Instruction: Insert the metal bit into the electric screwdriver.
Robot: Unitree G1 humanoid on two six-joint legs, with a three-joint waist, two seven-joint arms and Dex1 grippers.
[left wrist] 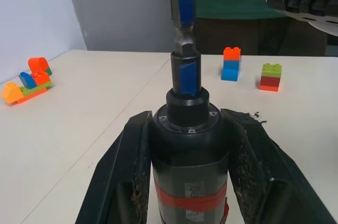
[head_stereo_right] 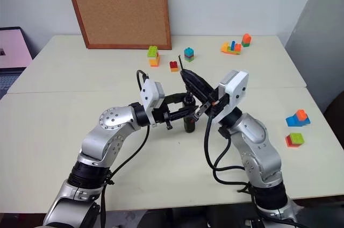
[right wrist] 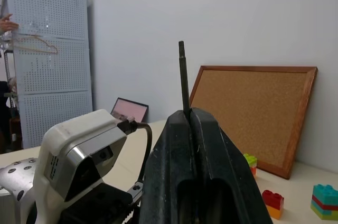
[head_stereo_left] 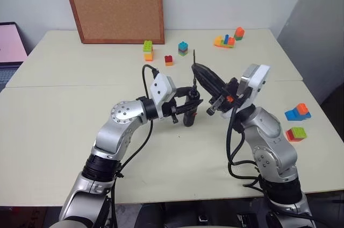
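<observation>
My left claw is clamped on the black pen-shaped electric screwdriver with a red band, its two black fingers pressing the barrel from either side; the tool stands upright above the pale table, held out in front of me near the middle. From its narrow end a short metal piece with blue patches rises in the left wrist view. My right claw is pressed together on the thin, straight, dark grey metal bit, which sticks out past the fingertips and points up and away, tilted toward the cork board with a brown wooden frame leaning against the wall. The bit is held just above the screwdriver, in line with the metal piece at its top and meeting it. Coloured toy bricks lie scattered at the far side of the table, and more bricks sit at my right.
</observation>
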